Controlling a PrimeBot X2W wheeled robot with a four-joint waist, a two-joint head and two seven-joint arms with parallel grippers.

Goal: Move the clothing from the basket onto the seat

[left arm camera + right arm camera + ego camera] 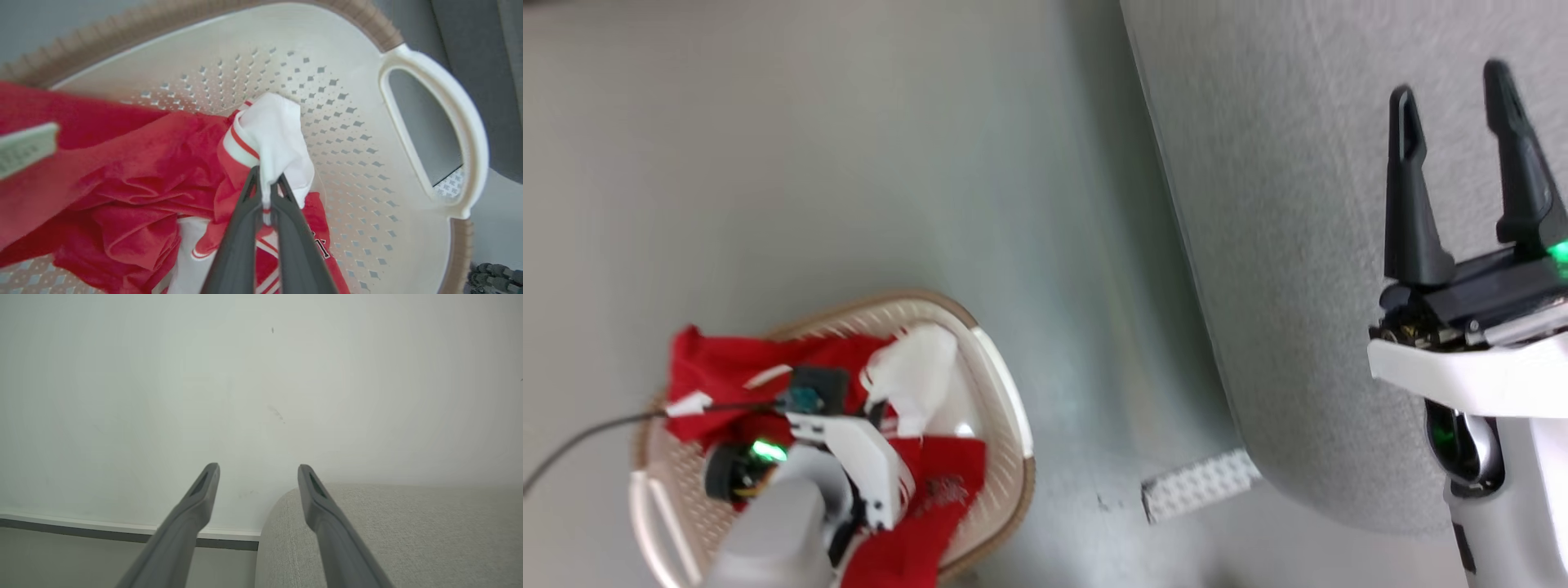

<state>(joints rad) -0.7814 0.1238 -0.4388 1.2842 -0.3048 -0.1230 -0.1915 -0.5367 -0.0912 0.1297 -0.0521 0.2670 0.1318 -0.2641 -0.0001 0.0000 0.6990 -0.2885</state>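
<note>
Risk of slip: your left gripper (265,179) pinches one thin white fold of the clothing (143,171), lying in the basket (367,143). Tangled red bulk may pull free or drag the basket. Your right gripper (1448,82) hangs wide, empty, by the seat (1298,245).

In the head view the left arm (849,457) covers the middle of the clothing (727,367), the basket (1001,384) runs off the bottom edge, and the garment's dark lettering (943,488) is too smeared to read. The seat (1298,245) is cut by the top and right edges. In the left wrist view a blurred pale strip (24,149) cannot be identified.
</note>
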